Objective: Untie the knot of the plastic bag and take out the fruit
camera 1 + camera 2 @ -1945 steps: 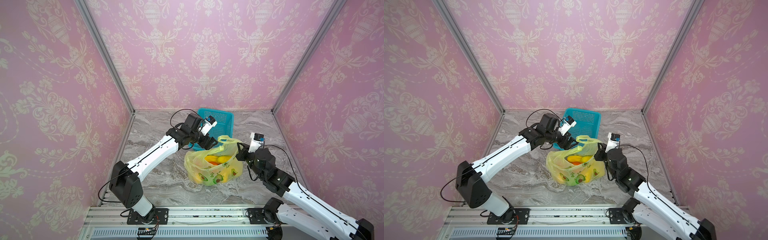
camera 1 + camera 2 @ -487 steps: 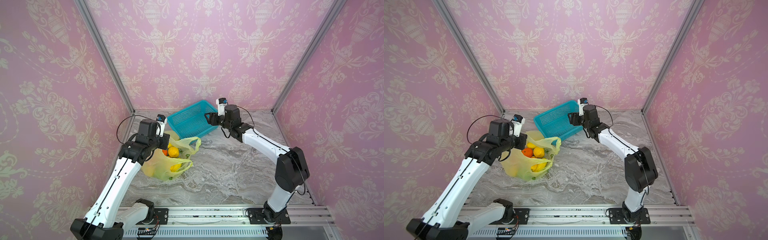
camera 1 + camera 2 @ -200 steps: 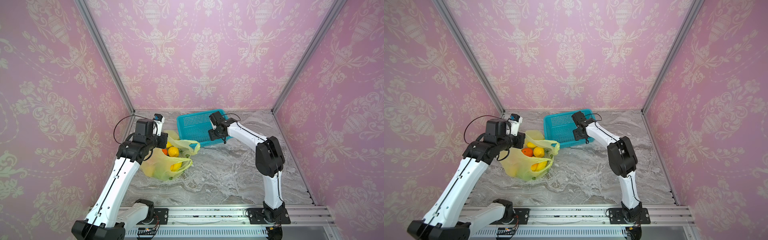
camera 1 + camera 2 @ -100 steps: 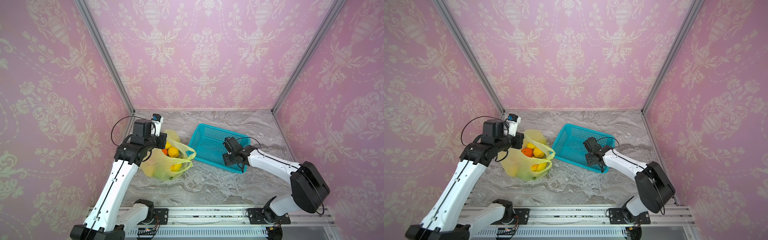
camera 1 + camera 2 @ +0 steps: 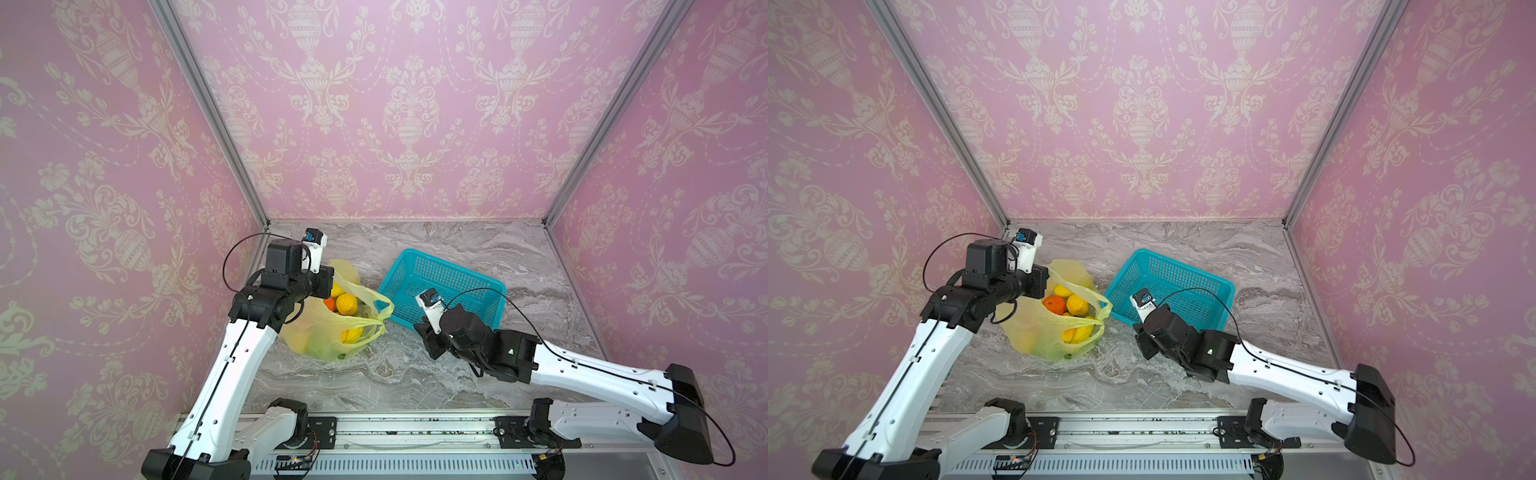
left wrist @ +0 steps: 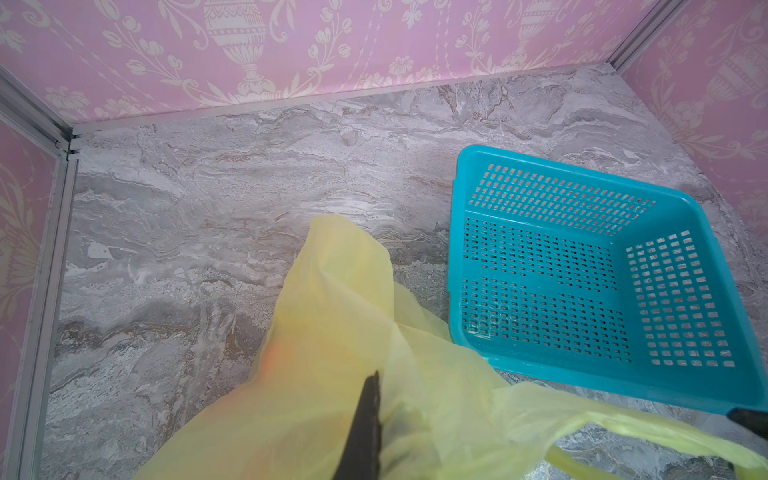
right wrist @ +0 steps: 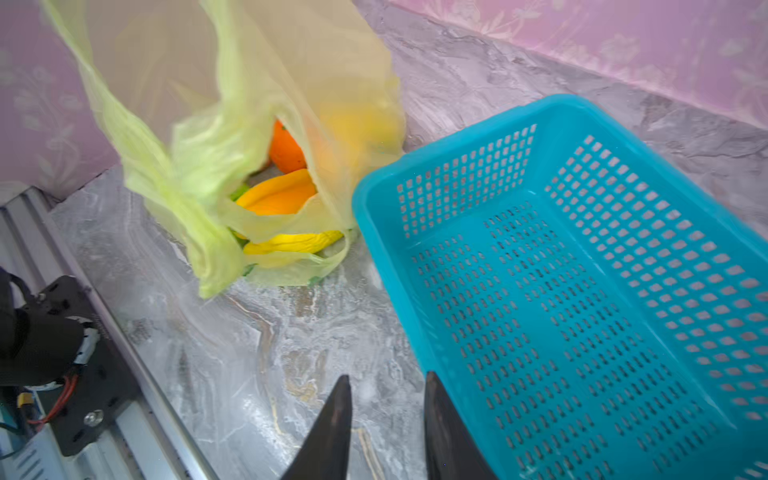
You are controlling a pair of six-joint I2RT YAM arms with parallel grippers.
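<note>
The yellow-green plastic bag (image 5: 320, 336) (image 5: 1034, 332) stands on the marble at the left with its mouth gaping. No knot is in view; a loose handle loop (image 5: 376, 318) hangs toward the basket. Fruit shows inside: an orange (image 5: 1054, 304) (image 7: 286, 151), a yellow citrus (image 5: 1077, 304) and yellow mangoes (image 5: 353, 334) (image 7: 278, 195). My left gripper (image 5: 328, 286) (image 6: 374, 428) is shut on the bag's upper edge and holds it up. My right gripper (image 5: 428, 336) (image 7: 387, 378) hovers well above bare marble beside the basket's near corner, open, with nothing between its fingers.
A turquoise perforated basket (image 5: 457, 268) (image 5: 1183, 268) (image 6: 457, 249) (image 7: 457, 183) sits empty right of the bag, almost touching it. Pink papered walls enclose three sides. A metal rail (image 5: 415, 428) with the arm mounts runs along the front edge.
The basket has come from the back wall to the middle right. My right gripper has left its front edge, drawn back a little, and its jaws have widened. The left gripper has shut on the bag.
</note>
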